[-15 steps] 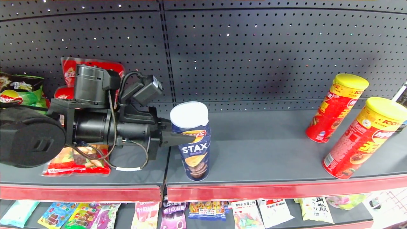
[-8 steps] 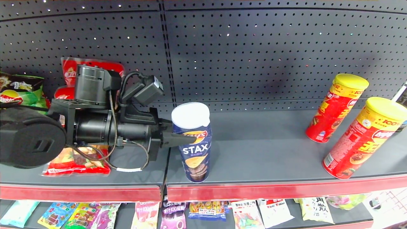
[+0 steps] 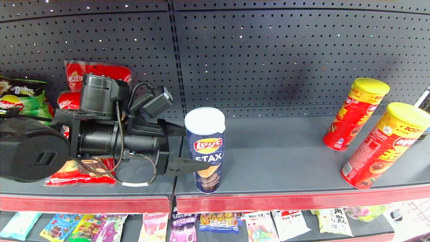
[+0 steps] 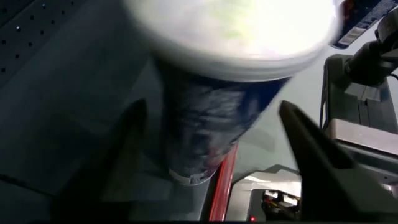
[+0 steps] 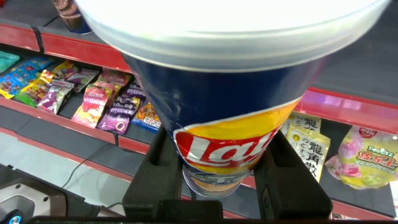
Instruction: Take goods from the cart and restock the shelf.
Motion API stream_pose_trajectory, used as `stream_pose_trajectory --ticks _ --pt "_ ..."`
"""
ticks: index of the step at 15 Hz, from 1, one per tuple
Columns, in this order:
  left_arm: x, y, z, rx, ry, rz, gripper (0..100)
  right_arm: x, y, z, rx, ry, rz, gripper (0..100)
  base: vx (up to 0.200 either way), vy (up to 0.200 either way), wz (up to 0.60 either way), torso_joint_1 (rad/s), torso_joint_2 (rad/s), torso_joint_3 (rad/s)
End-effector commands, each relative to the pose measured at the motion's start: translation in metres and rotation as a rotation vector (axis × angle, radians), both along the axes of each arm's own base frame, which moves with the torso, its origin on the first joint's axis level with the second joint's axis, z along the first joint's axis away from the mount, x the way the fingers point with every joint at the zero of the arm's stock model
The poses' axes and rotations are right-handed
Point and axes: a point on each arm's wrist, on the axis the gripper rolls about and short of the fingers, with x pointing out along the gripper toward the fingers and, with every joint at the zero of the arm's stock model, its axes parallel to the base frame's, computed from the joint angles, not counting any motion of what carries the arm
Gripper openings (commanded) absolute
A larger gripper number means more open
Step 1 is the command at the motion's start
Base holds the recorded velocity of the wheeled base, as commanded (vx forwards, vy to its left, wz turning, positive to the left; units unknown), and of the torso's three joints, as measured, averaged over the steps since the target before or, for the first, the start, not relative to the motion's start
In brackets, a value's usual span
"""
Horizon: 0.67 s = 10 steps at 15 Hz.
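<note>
Half a second ago the left end effector was clamped on the blue chip can; now its two black tapered fingers are spread apart, one behind the can and one in front of it. The can has shifted a little toward the robot's right. It stands upright near the front edge of the shelf, close to the seam between two shelf boards. It is a tall cylinder with a glossy dark blue wrap and a flat white plastic lid. In the left wrist view, the can sits between the spread fingers with a gap on each side. The right end effector grips a second can of the same blue kind, its black fingers pressed against both sides of the tube. The shelf is matte dark grey metal with a red front lip, backed by a perforated pegboard. Far to the right on the shelf stand two red cans with yellow lids, one just in front of the other. Crinkled red snack bags lean on the pegboard behind the left arm.
</note>
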Motion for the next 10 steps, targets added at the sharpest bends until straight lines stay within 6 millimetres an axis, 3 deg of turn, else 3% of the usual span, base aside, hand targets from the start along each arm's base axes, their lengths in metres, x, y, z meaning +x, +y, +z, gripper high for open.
stream_pose_trajectory --ticks 1,2,4,6,10 --pt "-0.009 0.005 -0.001 0.003 0.004 0.004 100 0.012 0.0 0.017 -0.001 0.049 0.058 0 0.0 0.0 0.0 0.0 0.0 0.0" --pt "-0.012 0.007 -0.001 0.004 0.005 0.007 100 0.017 0.001 0.024 -0.002 0.065 0.08 0 0.0 0.0 0.0 0.0 0.0 0.0" --pt "-0.032 0.019 -0.006 0.025 0.018 0.041 100 0.044 0.004 0.057 -0.049 0.111 0.186 0 0.0 0.0 0.0 0.0 0.0 0.0" --pt "-0.056 0.037 -0.012 0.044 0.025 0.089 100 0.083 0.016 0.079 -0.084 0.13 0.31 0 0.0 0.0 0.0 0.0 0.0 0.0" --pt "-0.094 0.064 -0.022 0.127 -0.011 0.29 100 0.187 0.059 0.111 -0.078 0.044 0.402 0 0.0 0.0 0.0 0.0 0.0 0.0"
